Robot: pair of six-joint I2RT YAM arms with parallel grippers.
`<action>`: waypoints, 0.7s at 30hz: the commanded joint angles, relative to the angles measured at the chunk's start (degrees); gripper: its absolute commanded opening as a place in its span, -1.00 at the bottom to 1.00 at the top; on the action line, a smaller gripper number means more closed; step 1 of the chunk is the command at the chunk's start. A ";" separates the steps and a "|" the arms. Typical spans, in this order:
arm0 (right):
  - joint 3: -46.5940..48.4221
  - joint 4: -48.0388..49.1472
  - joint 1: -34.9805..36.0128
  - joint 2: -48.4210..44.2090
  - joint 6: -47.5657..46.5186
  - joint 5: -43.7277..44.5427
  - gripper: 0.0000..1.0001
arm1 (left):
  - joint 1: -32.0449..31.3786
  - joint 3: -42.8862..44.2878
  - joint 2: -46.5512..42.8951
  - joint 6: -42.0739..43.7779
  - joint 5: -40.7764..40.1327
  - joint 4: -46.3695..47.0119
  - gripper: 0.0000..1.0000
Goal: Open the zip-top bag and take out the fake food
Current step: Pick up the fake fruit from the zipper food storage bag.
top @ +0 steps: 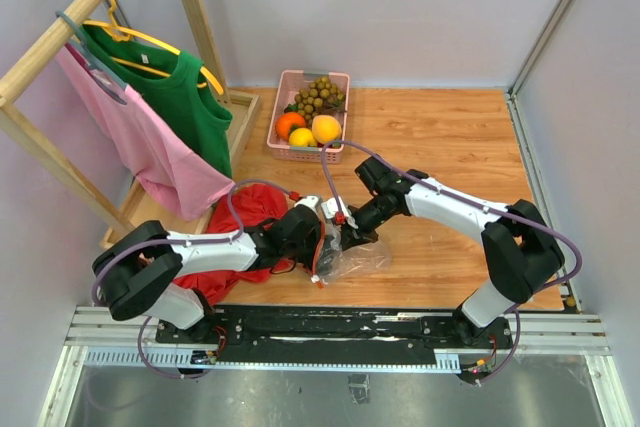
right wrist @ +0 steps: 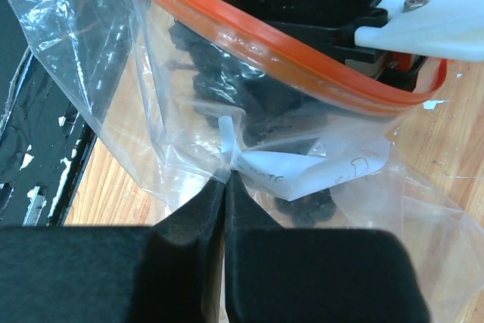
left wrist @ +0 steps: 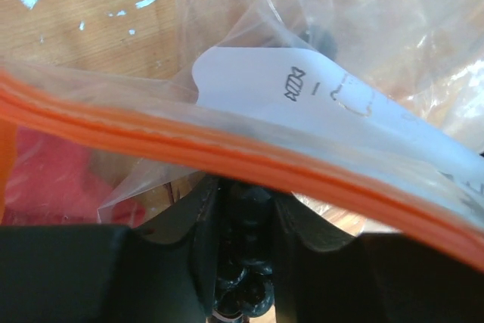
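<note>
The zip-top bag (top: 358, 255) lies crumpled on the wooden table between my two grippers, its orange-red zip strip (left wrist: 227, 149) open. My left gripper (top: 320, 239) reaches into the mouth. Its fingers (left wrist: 246, 194) press on both sides of a dark purple bunch (left wrist: 246, 285) of fake food. My right gripper (top: 345, 225) is shut on a fold of the bag's clear wall (right wrist: 227, 175). A white paper label (right wrist: 302, 175) sits inside the bag. More fake food fills the pink basket (top: 311, 74): a tan bunch (top: 320, 95), an orange (top: 290, 124), a lemon (top: 302, 136) and a yellow-orange fruit (top: 326, 128).
A red cloth (top: 225, 277) lies under my left arm at the table's near edge. A wooden clothes rack at the left carries a green shirt (top: 185, 97) and a pink shirt (top: 140, 142). Grey walls close in the table at the back and right.
</note>
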 commanded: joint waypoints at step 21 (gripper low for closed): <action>-4.91 -1.90 -6.71 -7.58 -4.28 -4.72 -0.99 | 4.14 -10.89 -26.96 -14.04 9.95 5.06 -0.99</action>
